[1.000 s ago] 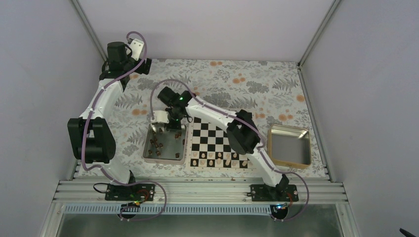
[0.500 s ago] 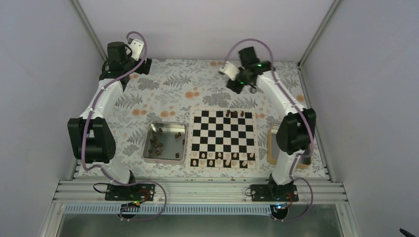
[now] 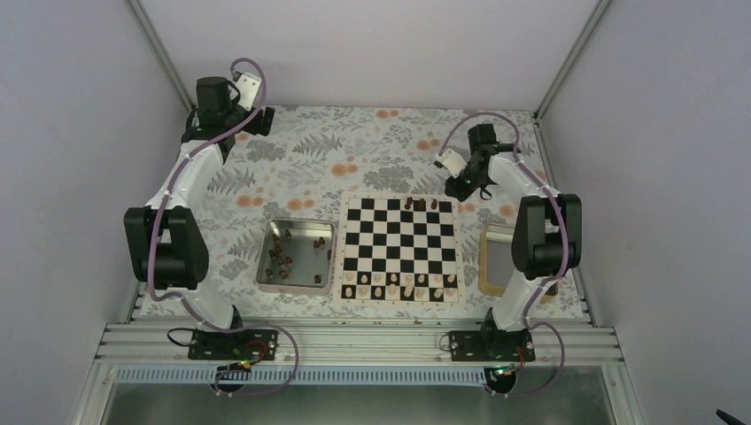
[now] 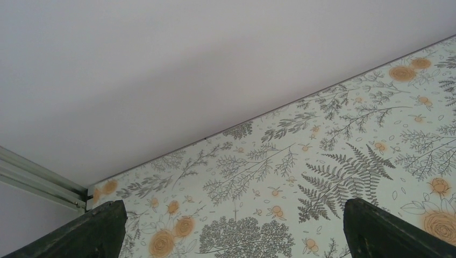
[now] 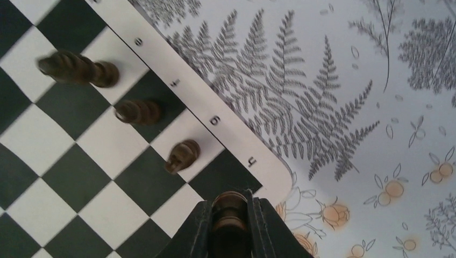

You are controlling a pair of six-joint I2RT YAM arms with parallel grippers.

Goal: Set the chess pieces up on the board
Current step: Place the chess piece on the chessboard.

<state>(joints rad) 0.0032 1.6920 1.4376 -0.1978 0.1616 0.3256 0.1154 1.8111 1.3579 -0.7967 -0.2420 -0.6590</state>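
The chequered board lies mid-table. Three dark brown pieces stand on its far row; in the right wrist view they are on squares e, f and g. Several more dark pieces lie in the metal tray left of the board. My right gripper hovers by the board's far right corner and is shut on a dark piece, above the h corner square. My left gripper is open and empty at the far left, its fingertips wide apart.
Pale cream pieces fill the board's near rows. A second square tray lies right of the board, partly hidden by the right arm. Walls close in at the back and both sides.
The right arm swung from the left tray across to the far right, then came down and back toward the board's far right corner, holding a dark piece. The left arm has hardly moved.
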